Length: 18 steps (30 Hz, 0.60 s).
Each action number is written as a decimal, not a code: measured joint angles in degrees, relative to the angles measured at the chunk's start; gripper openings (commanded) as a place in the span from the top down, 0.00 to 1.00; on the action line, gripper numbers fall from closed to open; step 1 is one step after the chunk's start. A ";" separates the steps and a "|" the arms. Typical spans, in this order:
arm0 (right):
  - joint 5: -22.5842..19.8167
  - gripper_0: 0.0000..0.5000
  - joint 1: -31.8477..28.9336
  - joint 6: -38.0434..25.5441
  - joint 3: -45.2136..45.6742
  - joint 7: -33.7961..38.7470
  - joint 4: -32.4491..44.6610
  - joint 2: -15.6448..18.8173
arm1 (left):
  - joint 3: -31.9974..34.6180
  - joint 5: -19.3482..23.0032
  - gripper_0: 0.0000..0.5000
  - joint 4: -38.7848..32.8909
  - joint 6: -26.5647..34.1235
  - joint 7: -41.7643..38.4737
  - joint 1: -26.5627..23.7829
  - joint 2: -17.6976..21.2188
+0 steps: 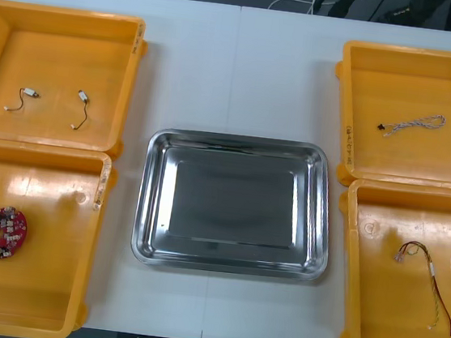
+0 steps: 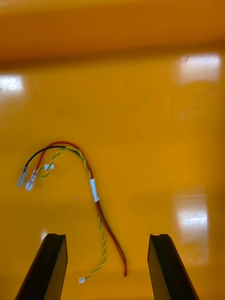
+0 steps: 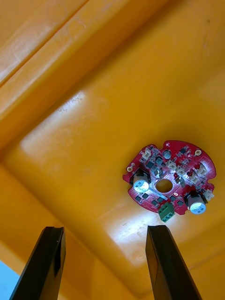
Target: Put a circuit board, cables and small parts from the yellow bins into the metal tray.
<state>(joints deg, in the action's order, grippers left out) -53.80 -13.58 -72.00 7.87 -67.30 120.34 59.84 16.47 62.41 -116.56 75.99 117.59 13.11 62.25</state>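
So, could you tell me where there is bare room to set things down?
The tray is bare throughout, as are the table strips beside it. Tighter: the open right claw hovers over the red and yellow cable, the open left claw near the board.

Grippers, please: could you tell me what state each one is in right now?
Left gripper: jaws open, holding nothing, near the circuit board.
Right gripper: jaws open, holding nothing, near the red and yellow cable.

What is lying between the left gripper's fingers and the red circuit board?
Nothing but bare floor of the yellow bin: in the left wrist view the left gripper, fingers open, hangs short of the circuit board.
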 measured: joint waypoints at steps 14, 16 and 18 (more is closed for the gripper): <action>3.06 0.00 2.95 2.51 -6.28 -0.20 -3.48 -0.03 | -2.90 1.39 0.00 -0.10 -15.63 6.95 8.16 3.42; 3.97 0.00 3.52 2.57 -7.34 -0.41 -3.63 -0.03 | -3.56 1.39 0.00 -0.10 -16.33 6.95 8.64 3.84; 4.16 0.00 4.00 2.63 -8.20 -1.15 -3.77 -0.03 | -3.93 1.39 0.00 -0.11 -17.01 6.95 9.08 4.02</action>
<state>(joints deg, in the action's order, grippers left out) -49.64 -9.58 -69.36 -0.33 -68.44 116.57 59.81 12.54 63.80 -116.67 58.97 124.53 22.19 66.27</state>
